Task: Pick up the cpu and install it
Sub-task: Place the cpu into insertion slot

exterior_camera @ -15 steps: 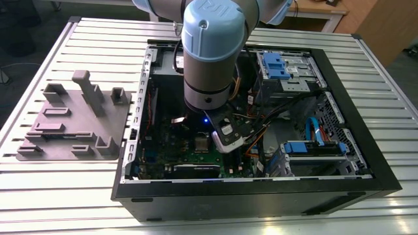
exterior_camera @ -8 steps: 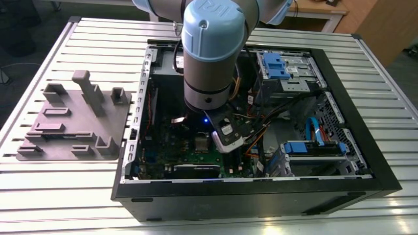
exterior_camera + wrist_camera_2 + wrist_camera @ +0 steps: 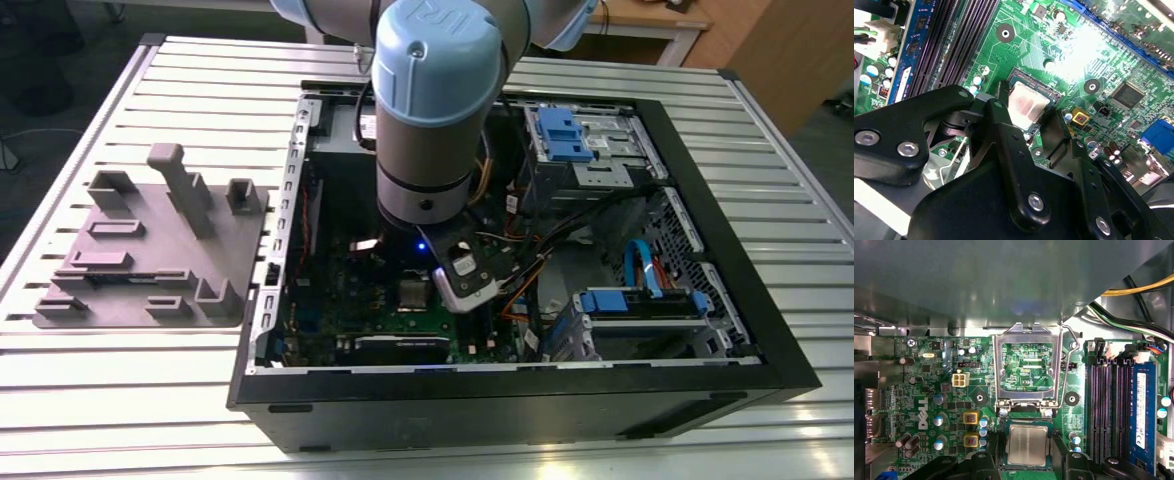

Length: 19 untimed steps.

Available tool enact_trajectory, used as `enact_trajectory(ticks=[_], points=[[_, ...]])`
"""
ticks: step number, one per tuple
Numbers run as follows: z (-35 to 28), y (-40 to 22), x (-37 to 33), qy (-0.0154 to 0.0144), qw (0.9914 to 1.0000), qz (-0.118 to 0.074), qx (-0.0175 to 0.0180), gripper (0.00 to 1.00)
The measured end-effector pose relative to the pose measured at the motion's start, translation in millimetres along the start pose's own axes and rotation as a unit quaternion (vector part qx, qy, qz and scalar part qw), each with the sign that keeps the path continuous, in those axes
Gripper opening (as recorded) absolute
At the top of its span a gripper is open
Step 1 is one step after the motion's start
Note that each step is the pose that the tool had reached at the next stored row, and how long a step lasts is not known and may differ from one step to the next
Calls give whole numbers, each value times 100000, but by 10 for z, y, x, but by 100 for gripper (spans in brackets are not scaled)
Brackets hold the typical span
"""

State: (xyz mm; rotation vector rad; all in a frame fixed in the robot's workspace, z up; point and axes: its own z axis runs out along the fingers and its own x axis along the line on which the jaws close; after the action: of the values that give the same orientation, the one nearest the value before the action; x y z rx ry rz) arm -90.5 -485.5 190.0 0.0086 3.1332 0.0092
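Broadly, a slatted metal table (image 3: 134, 400) carries an open black case (image 3: 534, 420) lying on its side. On the exterior view's left of the case sits a grey plate (image 3: 147, 250) with upright blocks. The arm (image 3: 427, 120), grey with pale blue joint caps, reaches down into the case. Blue drive brackets (image 3: 574, 135) and loose cables lie inside it, toward the exterior view's right.

The green motherboard (image 3: 929, 390) lines the floor of the case. Across it run dark memory slots (image 3: 1104, 410), and one slot holds a blue module (image 3: 1144, 410). The socket's metal frame (image 3: 1026, 330) is swung open and lies flat on the board, with its wire lever (image 3: 1066, 365) alongside. Just beside the frame's hinge is the socket (image 3: 1026, 422) itself.

The end effector (image 3: 1026, 112) hangs low over the socket with its black fingers (image 3: 999, 130) spread. One finger stands on each side of the socket, and in the first wrist view a strip of dark socket rim shows between each finger and the chip. Whether the tips touch anything I cannot tell.

The cpu (image 3: 1026, 444) lies flat and square in the socket between the fingers, silvery top upward. It is seen in both wrist views (image 3: 1027, 107).
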Motion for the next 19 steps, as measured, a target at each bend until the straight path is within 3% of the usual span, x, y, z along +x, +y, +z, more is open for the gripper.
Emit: enact_trajectory(ticks=[10,12,13,19], points=[[0,-9,0,-1,100000,-102,1,52],[-1,-10,0,7,100000,-102,15,51],[-1,-10,0,6,100000,-102,10,44],[0,-11,0,-1,100000,-111,-4,44]])
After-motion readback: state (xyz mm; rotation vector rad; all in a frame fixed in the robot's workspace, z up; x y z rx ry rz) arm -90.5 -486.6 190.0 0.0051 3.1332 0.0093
